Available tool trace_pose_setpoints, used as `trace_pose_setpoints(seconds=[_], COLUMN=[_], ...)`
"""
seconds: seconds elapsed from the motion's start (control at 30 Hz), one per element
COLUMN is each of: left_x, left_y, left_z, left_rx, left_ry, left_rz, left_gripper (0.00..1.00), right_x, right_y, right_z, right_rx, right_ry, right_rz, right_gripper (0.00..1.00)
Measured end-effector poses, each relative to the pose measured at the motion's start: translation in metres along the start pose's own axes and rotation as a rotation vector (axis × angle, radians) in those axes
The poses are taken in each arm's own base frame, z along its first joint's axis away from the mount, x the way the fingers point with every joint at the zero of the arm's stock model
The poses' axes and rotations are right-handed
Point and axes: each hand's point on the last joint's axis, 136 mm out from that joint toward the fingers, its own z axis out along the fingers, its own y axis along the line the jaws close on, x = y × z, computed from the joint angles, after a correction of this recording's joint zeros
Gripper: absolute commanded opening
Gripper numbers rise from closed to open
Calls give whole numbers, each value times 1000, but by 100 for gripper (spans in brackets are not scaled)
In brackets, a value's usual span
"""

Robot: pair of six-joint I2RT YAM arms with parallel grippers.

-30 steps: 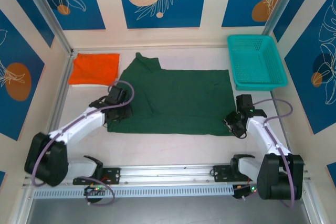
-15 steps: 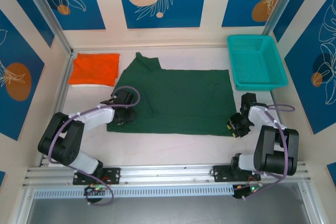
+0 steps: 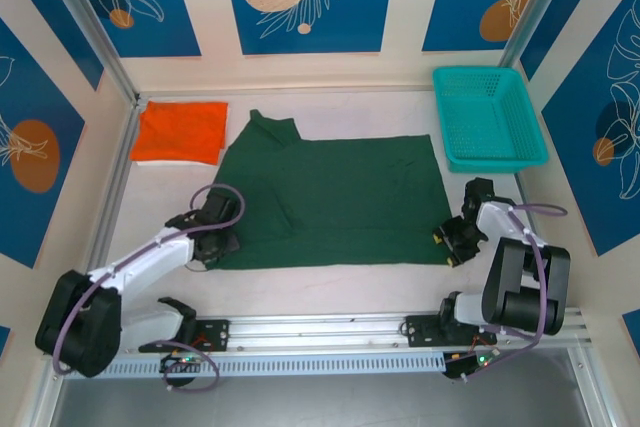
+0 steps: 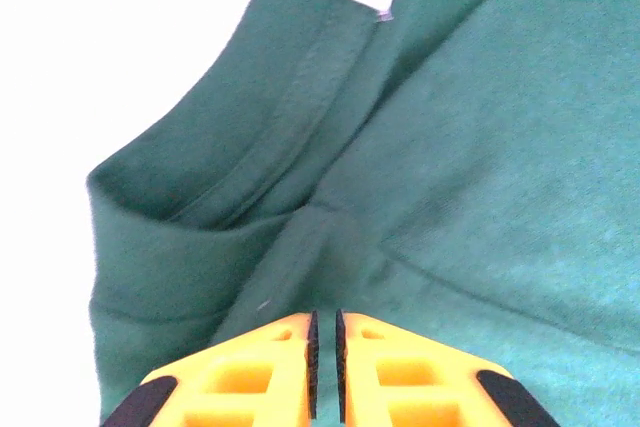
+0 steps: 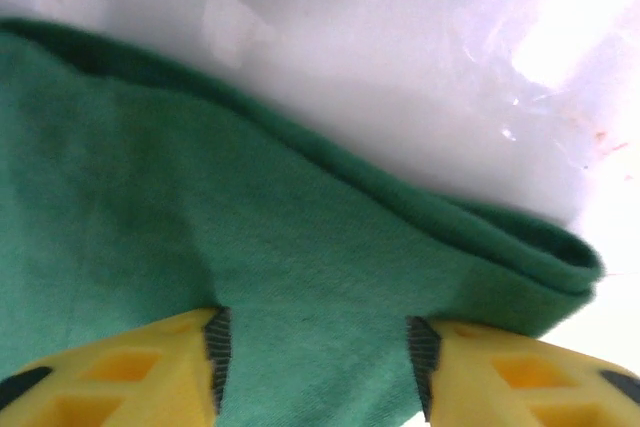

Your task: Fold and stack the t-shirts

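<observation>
At the far left of the white desk [image 3: 330, 282] a bright orange cloth shirt [image 3: 180, 132] lies folded into a flat rectangle, just beside the sleeve of a dark green short-sleeved cloth t-shirt [image 3: 340, 197]. The green t-shirt is spread across the middle of the desk with its round neck along the left edge. The left gripper [image 3: 224, 243] sits at the green t-shirt's near left corner. In the left wrist view its yellow fingers [image 4: 250, 367] are pressed almost together, just above the green cloth. A small pale tag [image 4: 383, 15] shows at the neck seam, too small to read. At the near right corner the right gripper [image 3: 450, 244] rests low on the hem. Its yellow fingers [image 5: 130, 367] stand spread, with a rumpled fold of green cloth lying between them, unpinched. A teal plastic mesh basket [image 3: 488, 117] stands at the far right, just beside the green t-shirt's right edge.
</observation>
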Motion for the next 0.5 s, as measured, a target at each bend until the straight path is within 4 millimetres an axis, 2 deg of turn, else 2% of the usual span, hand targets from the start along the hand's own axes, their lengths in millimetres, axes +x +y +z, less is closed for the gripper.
trace_pose_setpoints(seconds=[0.13, 0.2, 0.27, 0.37, 0.43, 0.5], left_x=[0, -9, -24, -43, -50, -56], left_y=[-1, -13, -33, -67, -88, -106], left_z=[-16, -30, -46, -57, -48, -33], left_rx=[31, 80, 156, 258, 286, 289], left_ry=[-7, -24, -53, -73, -45, 0], left_rz=[9, 23, 40, 63, 83, 107], left_gripper=[17, 19, 19, 19, 32, 44], right_x=[5, 6, 14, 50, 86, 119], right_y=[0, 12, 35, 82, 114, 144], right_z=[-16, -32, -53, -80, -90, -86], right_rx=[-81, -169, -299, -501, -566, -559], right_ry=[-49, -106, -163, -194, -162, -97], right_rz=[-42, -103, -211, -448, -624, -767], right_gripper=[72, 73, 73, 71, 68, 61])
